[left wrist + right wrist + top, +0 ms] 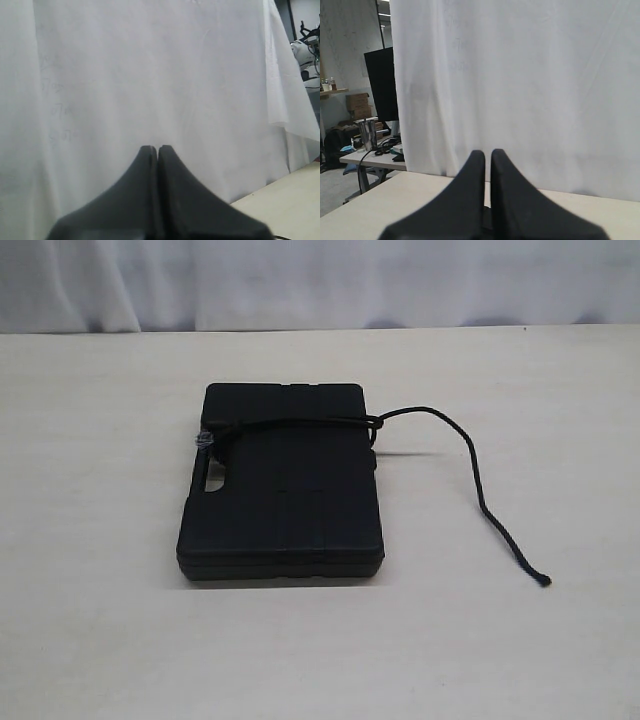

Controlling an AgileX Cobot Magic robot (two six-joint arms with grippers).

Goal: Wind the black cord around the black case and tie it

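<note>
The black case [280,502] lies flat in the middle of the table in the exterior view, its handle slot on the left side. The black cord [478,490] runs across the case's far part, with a small grey bit at the left edge and a knot at the right edge; its loose tail curves off to the right and ends on the table. Neither arm shows in the exterior view. My left gripper [157,148] is shut with nothing in it and faces a white curtain. My right gripper [488,152] is shut, a thin slit between its tips, holding nothing.
The pale tabletop [100,620] stretches around the case. A white curtain [320,280] hangs behind the table's far edge. In the right wrist view a dark monitor [382,82] and a cluttered desk [370,152] stand beyond the curtain.
</note>
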